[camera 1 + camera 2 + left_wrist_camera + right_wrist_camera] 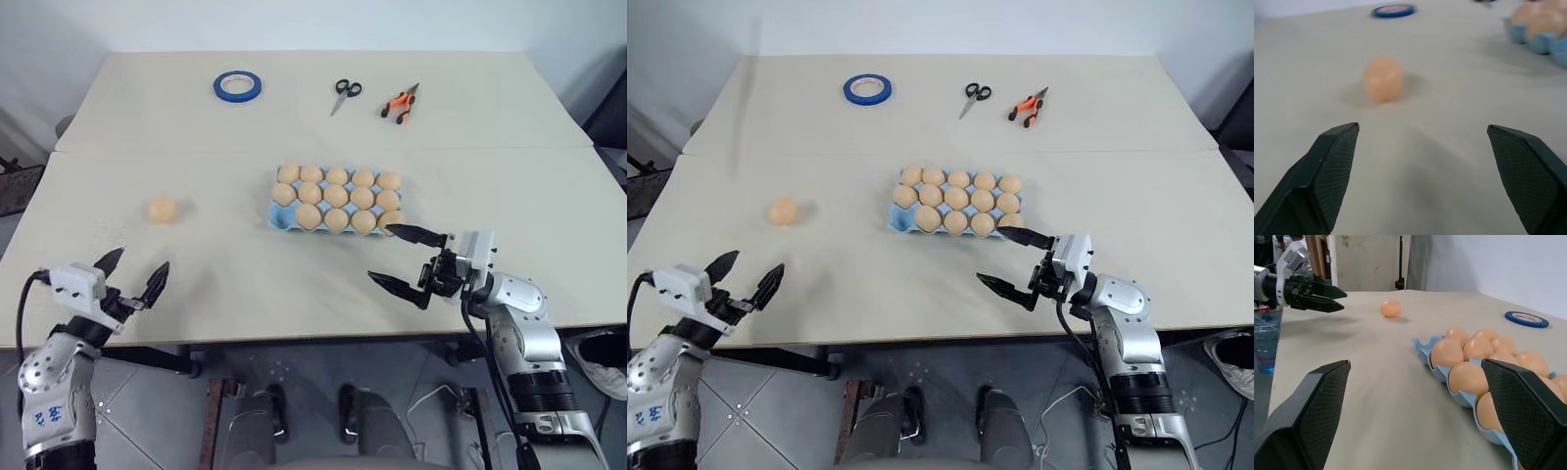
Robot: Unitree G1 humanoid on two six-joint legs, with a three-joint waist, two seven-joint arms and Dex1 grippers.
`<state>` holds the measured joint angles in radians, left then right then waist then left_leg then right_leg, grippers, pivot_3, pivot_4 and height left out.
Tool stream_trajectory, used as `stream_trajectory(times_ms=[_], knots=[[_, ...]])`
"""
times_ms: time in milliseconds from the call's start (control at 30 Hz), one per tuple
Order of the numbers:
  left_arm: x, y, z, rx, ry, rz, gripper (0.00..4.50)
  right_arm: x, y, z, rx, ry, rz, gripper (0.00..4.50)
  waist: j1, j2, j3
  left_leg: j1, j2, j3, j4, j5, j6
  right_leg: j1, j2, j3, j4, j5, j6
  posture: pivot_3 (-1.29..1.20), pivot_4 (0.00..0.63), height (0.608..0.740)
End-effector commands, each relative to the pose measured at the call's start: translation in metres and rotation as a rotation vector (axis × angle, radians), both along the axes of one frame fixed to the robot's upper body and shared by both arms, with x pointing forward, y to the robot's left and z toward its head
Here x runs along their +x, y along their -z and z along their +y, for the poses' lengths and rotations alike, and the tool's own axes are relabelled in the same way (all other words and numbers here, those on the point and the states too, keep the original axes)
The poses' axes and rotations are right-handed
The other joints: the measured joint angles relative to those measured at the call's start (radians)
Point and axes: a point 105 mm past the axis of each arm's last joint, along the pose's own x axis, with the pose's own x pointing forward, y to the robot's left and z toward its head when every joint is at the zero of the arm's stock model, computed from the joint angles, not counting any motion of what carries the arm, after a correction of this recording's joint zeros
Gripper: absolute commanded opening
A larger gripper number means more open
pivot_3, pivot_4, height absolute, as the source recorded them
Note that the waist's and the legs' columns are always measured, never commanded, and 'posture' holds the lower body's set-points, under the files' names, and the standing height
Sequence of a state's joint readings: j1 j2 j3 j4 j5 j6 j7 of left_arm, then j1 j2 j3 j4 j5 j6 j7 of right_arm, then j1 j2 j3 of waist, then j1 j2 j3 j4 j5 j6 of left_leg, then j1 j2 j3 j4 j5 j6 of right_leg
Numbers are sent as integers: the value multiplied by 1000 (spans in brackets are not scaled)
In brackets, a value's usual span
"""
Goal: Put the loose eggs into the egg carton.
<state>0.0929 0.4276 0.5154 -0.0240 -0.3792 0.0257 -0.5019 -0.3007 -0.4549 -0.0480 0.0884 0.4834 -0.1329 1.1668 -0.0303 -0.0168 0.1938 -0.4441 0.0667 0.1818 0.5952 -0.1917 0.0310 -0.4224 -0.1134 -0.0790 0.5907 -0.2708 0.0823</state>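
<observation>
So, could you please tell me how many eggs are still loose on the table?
1. The loose egg lies alone on the table, left of the egg carton and ahead of the left gripper, whose jaws stand open.

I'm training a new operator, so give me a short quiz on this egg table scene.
1. True or false: the left claw is shut on an egg.
2. How many loose eggs lie on the table outside the egg carton?
3. Where is the blue tape roll? A: at the far side of the table, on the robot's left of the scissors. B: inside the carton. C: between the fingers of the right claw.

Key: 1 false, it is open and holds nothing. 2 one. 3 A.
</observation>
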Motion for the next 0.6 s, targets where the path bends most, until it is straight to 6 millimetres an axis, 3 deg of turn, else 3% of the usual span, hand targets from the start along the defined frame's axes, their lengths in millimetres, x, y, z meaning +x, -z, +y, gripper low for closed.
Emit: stream_trajectory(times_ms=[33,167,267,400,600], knots=[[-6,-9,4,-25,-65,-38,4479,1,-6,-1,11,-6,-32,4500,1,0,0,0,0,0,0,0,0,0,0,0,0,0,0,0,150,740],[9,-13,6,-25,-95,-37,4479,3,-7,-1,7,-13,-32,4500,3,-1,-1,0,0,0,0,0,0,-1,0,-1,1,0,0,0,150,740],[32,-20,11,-26,-123,-38,4479,5,-7,0,2,-19,-30,4500,3,-2,-1,0,0,0,0,0,0,-1,0,-1,1,0,0,0,150,740],[67,-29,2,-21,-88,-25,4479,6,-7,1,-5,-27,-28,4500,2,-2,-1,0,0,1,0,0,0,-1,1,-1,1,2,-3,0,150,740],[102,-28,-5,-16,-73,40,4479,6,-7,2,-1,-19,-34,4500,0,-4,-2,1,0,7,1,1,-1,-5,1,-2,4,5,3,0,150,740]])
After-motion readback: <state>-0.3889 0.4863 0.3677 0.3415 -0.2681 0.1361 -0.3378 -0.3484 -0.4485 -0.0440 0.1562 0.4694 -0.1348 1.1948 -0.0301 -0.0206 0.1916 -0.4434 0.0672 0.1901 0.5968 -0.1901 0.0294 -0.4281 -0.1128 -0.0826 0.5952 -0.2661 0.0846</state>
